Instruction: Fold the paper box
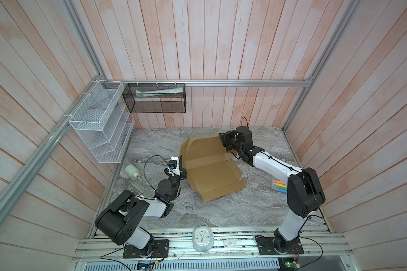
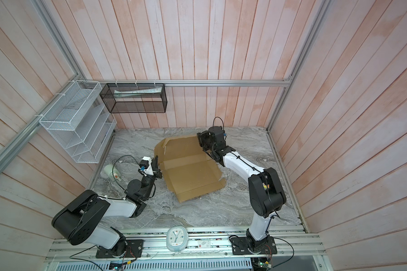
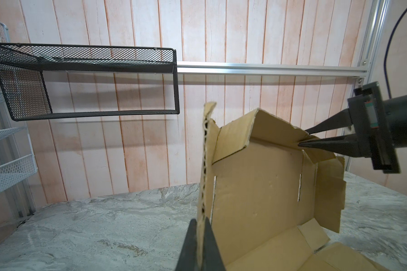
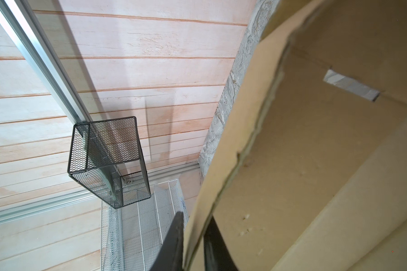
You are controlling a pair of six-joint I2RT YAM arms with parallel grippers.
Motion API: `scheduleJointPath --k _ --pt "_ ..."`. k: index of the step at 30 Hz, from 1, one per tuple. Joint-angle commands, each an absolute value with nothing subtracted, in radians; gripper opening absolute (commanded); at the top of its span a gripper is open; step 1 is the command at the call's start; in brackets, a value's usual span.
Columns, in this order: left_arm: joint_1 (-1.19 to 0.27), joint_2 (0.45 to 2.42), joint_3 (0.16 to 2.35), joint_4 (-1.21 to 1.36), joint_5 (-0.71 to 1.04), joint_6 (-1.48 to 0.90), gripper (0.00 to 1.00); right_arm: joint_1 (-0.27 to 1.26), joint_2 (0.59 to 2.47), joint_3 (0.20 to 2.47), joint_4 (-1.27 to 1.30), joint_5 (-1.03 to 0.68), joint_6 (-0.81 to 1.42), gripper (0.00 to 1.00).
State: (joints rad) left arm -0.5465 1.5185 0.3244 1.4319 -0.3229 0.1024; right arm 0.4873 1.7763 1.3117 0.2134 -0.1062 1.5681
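Your left tool [image 3: 200,221] clamps the paper box [image 1: 212,171] by its left flap, right tool [image 3: 303,138] pinches far edge; most folds remain.

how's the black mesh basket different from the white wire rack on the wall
The black mesh basket is one long, low box; the white wire rack is taller, with several stepped tiers. The basket hangs on the back rail, the rack on the side rail. Both are mesh.
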Motion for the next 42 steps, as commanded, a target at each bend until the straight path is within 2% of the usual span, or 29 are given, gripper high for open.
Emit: scheduleJointPath --k 1,31,42 --pt "-0.555 1.528 0.354 1.485 -0.321 0.119 0.00 0.485 1.783 1.301 0.227 -0.116 1.572 0.19" --pt "-0.571 1.530 0.288 1.575 -0.302 0.129 0.00 0.471 1.870 1.365 0.297 -0.149 1.596 0.20" --pt "-0.571 1.535 0.272 1.569 -0.299 0.121 0.00 0.468 1.896 1.387 0.342 -0.168 1.605 0.17"
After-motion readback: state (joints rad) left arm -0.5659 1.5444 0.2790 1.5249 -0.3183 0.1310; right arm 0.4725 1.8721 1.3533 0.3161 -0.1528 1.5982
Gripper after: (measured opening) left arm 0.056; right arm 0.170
